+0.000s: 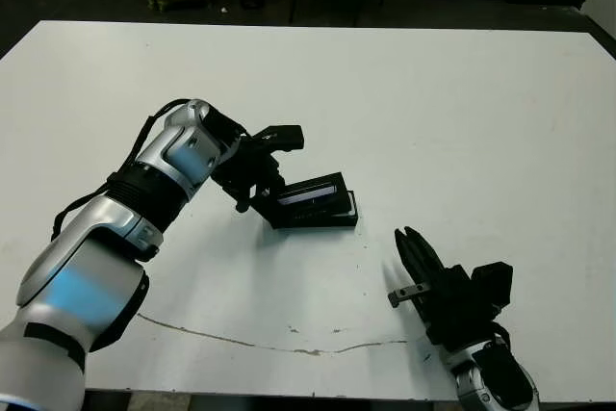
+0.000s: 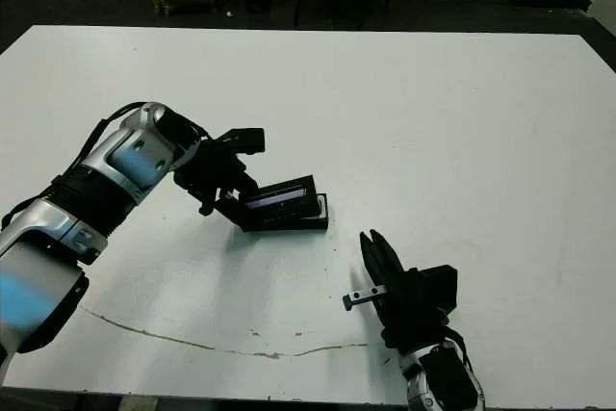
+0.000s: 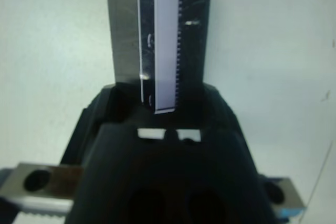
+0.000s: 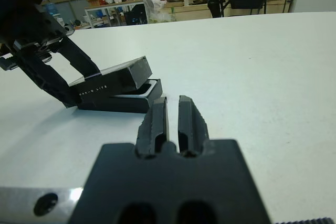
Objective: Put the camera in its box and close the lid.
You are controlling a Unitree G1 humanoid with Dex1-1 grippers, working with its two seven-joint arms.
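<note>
Between the left gripper (image 1: 262, 190) fingers, the lid (image 4: 113, 81) is pinched at one end, tilted over the box (image 4: 128, 102), likely lining up to close. Camera's hidden, presumably inside. Right gripper (image 4: 172, 116), fingers pressed together, waits nearby.

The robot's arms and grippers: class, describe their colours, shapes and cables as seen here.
The left arm has rounded silver-grey shells, black joints and looped black cables. The left gripper and the right gripper are black, each with two tapered fingers on a blocky body; a silver bracket with holes crosses each wrist.
</note>
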